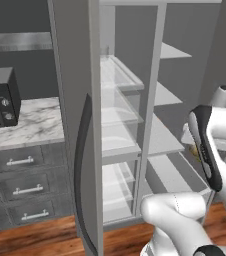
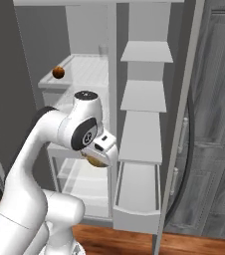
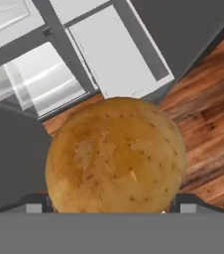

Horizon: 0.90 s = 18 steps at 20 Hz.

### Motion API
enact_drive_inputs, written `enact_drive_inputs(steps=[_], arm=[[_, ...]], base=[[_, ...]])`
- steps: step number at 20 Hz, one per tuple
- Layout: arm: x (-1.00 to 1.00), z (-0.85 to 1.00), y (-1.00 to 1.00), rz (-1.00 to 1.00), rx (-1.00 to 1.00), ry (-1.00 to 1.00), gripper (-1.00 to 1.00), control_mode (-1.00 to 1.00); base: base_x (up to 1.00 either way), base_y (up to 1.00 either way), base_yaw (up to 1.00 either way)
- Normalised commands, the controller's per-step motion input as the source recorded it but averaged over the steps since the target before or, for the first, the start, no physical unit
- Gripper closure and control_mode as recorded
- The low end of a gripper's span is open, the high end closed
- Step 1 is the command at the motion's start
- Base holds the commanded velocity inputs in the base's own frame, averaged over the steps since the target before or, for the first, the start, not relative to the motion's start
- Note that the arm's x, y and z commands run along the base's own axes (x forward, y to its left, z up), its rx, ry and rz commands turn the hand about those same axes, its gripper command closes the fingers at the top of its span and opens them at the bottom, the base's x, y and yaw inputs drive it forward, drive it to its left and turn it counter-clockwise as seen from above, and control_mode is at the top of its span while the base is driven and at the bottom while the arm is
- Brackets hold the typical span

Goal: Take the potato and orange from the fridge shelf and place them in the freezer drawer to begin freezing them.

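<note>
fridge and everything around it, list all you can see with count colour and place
potato: one, tan-brown and speckled, held in the gripper in front of the open fridge
orange: one, orange-brown, on an upper fridge shelf at its left edge
freezer drawer: one, light grey, pulled out at the bottom of the fridge
fridge doors: two, grey with dark handles, swung open
microwave: one, dark, on the marble counter left of the fridge
cabinet drawers: three, dark grey with silver bar handles, under the counter
floor: brown wood, below the fridge
gripper: one, white, shut on the potato, above the drawer level
arm: one, white with dark joints
</note>
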Motion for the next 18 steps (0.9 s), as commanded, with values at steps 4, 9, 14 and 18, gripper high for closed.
enact_drive_inputs(steps=[4,9,14,18], arm=[[0.41,-0.60,-0.34,-0.08,0.04,0.35,1.00,-1.00],[0.41,-0.42,-0.02,-0.10,-0.01,0.11,1.00,-1.00],[0.52,-0.61,-0.03,-0.07,-0.04,0.00,1.00,-1.00],[0.55,-0.92,-0.12,-0.05,-0.03,0.00,1.00,-1.00]], base=[[0.00,0.00,0.00],[0.00,0.00,0.00],[0.00,0.00,0.00],[0.00,0.00,0.00]])
